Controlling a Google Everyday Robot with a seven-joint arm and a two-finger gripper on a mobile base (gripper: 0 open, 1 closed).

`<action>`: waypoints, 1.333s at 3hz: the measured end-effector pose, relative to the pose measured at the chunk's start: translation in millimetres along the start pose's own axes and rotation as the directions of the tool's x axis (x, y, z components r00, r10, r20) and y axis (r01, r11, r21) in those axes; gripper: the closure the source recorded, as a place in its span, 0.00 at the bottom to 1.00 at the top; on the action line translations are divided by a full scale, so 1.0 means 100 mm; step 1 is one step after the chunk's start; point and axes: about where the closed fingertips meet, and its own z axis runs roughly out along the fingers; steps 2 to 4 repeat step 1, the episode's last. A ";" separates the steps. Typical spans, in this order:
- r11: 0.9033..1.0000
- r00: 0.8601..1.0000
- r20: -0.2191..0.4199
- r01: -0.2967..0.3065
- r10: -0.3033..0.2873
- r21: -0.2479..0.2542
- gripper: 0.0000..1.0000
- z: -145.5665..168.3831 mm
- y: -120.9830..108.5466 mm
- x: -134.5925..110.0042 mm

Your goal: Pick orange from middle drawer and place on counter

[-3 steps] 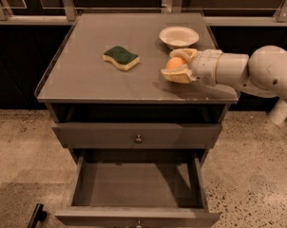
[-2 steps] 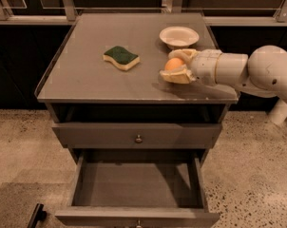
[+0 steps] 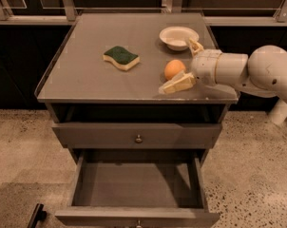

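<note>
No writing, label, brand, number or sign can be read anywhere, neither on the gripper (image 3: 186, 65), which is low over the counter's (image 3: 86, 75) right front part with fingers spread and the orange (image 3: 174, 69) between them, nor around it.

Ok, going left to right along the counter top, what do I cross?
sponge → orange → arm. The open gripper sits around the orange, reaching in from the right.

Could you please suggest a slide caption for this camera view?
Open hand flanks the orange on the counter, near a bowl and sponge; middle drawer open below.
</note>
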 end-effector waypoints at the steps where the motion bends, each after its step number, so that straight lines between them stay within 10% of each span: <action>1: 1.000 1.000 0.000 0.000 0.000 0.000 0.00 0.00 0.00 0.00; 4: 1.000 1.000 0.000 0.000 0.000 0.000 0.00 0.00 0.00 0.00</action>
